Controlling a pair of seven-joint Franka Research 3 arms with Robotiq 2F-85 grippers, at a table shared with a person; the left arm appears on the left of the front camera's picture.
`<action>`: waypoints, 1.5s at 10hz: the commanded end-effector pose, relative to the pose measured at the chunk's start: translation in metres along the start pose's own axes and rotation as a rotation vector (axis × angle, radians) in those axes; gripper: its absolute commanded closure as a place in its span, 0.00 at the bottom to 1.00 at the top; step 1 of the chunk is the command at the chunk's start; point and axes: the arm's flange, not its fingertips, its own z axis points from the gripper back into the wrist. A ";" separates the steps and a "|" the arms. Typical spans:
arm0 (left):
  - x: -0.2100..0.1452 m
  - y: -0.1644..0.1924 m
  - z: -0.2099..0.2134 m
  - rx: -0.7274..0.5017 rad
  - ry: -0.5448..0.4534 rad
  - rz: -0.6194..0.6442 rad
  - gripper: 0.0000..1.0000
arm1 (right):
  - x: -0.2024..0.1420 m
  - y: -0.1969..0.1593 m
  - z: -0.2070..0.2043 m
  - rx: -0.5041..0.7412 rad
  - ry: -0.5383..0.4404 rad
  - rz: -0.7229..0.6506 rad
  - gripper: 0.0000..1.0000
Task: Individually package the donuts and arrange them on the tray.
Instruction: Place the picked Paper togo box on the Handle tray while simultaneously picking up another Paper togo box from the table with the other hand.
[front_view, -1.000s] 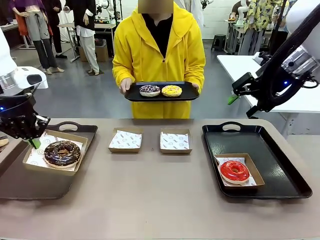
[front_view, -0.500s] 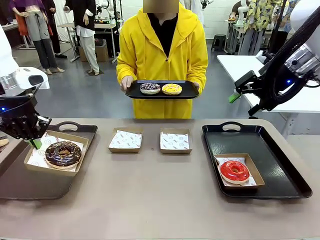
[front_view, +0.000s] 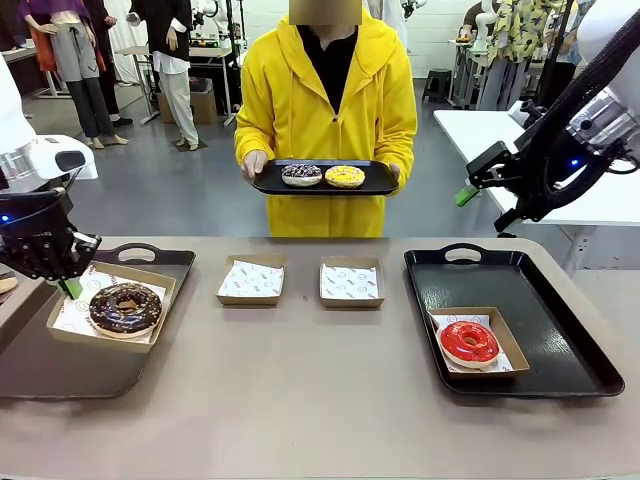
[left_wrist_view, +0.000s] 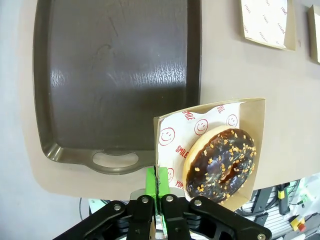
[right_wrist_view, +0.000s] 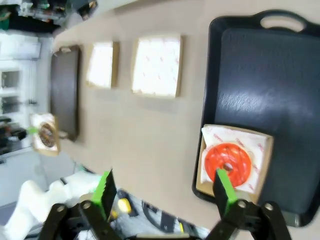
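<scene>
Still pinching the corner of the box (left_wrist_view: 210, 112) tight with the left gripper (left_wrist_view: 156, 175), barely nudging the chocolate donut (left_wrist_view: 220, 160) at the edge of the left tray (left_wrist_view: 120, 75), right gripper (right_wrist_view: 163, 180) spread wide and empty far off, so probably mid-placement.

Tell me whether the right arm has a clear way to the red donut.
Probably yes. The right gripper hangs open, raised off the table, and nothing lies between it and the red donut, uncovered in its box on the tray.
</scene>
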 end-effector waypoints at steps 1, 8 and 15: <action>0.003 0.029 -0.008 -0.025 -0.025 -0.114 0.99 | 0.029 0.036 -0.017 -0.121 0.093 0.043 0.00; 0.013 0.041 -0.031 0.026 -0.015 -0.217 0.99 | 0.096 0.076 -0.150 -0.344 0.015 -0.035 0.00; 0.013 0.041 -0.031 0.026 -0.015 -0.217 0.99 | 0.086 0.053 -0.227 -0.466 -0.040 0.031 0.00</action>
